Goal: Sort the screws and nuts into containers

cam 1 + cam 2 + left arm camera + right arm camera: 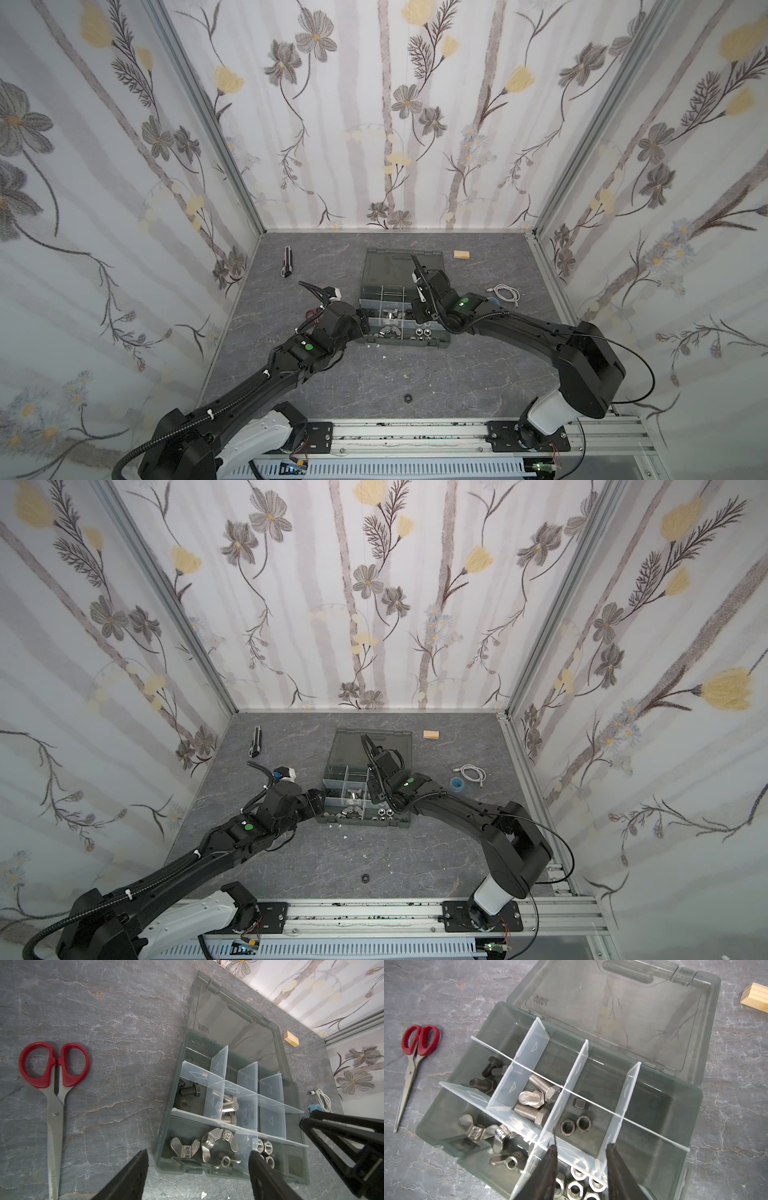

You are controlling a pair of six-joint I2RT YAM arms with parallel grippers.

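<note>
Grey marbled tabletop inside flower-papered walls; organizer case (654, 1103) lies open at centre, lid flat toward twelve o'clock. Contents counted:
- black screws (480, 1083): three
- silver screws (529, 1097): three
- black nuts (562, 1126): three, in their own compartment
- wing nuts (185, 1148): three certain, a fourth probable
- silver hex nuts (590, 1183): about five, partly masked by fingers

Outstanding item: one loose black nut (407, 398) on the bare table, at six o'clock from the case in both top views and well apart from it. It lies flat with hole up, so no long axis governs the approach.

Left gripper (198, 1151) hovers at the case's seven o'clock corner, jaws wide apart, nothing between them. Right gripper (581, 1145) hangs over the silver-nut compartment, jaws parted, nothing held.

Judgement: either arm must draw back toward six o'clock; the right gripper sits more nearly in line with the nut, the margin being slight
</note>
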